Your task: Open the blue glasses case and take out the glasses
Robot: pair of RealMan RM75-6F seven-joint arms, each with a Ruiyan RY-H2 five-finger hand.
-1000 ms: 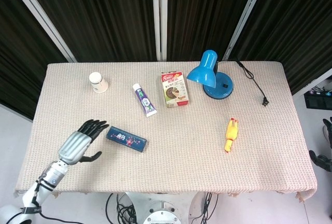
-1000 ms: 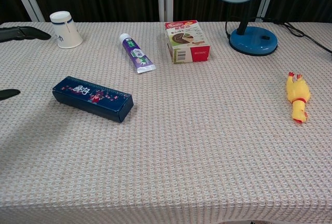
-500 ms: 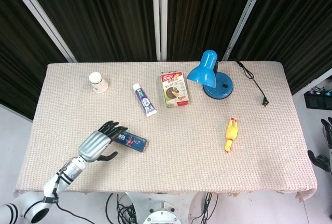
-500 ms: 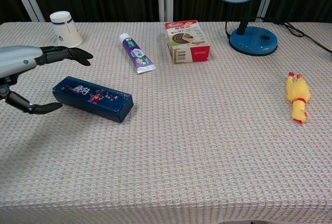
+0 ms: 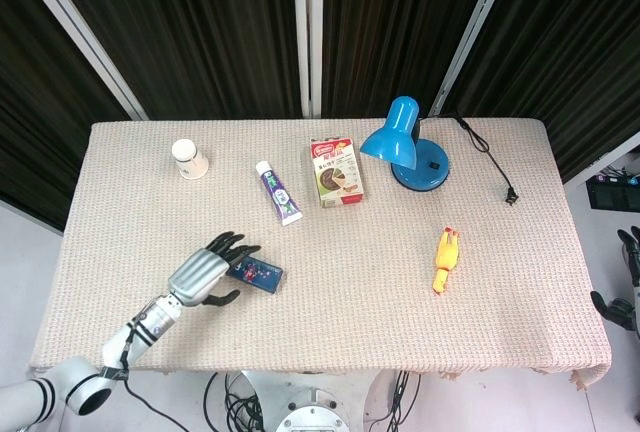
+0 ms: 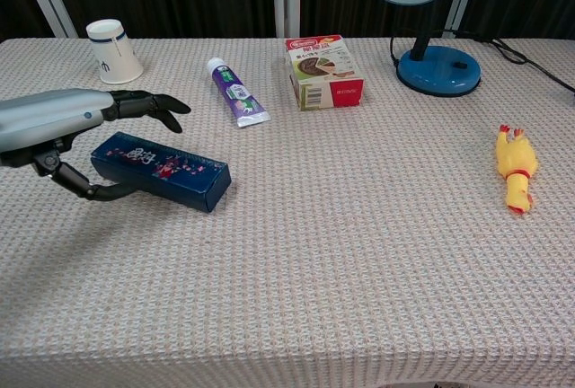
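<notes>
Blue glasses case [image 6: 160, 171], a long rectangular box with a small printed pattern on its lid, lies flat and closed on the front-left part of the beige woven desk [image 6: 359, 253], its length angled slightly across the cloth. The glasses themselves are not visible; presumably they are inside.

A second ago the robot's left hand [image 6: 67, 127], silver-backed with black fingers, sat well to the left of the case, only its fingertips showing at the edge of the chest view. Half a second ago it had moved closer. Now it reaches over the case's left end: the long fingers [image 6: 148, 102] stretch above the far edge, and the thumb curls in below at the near side, at or just beside the box wall. The head view shows the same left hand [image 5: 207, 270] covering the left end of the case [image 5: 257, 274]. The hand is spread wide and holds nothing yet; whether the thumb actually touches the case cannot be told.

The case has not shifted across these moments. This suggests the reach is nearly complete and a grasp comes next; opening has not begun.

The right hand [image 5: 630, 287] hangs off the desk's right edge, barely in frame; its state cannot be told.
</notes>
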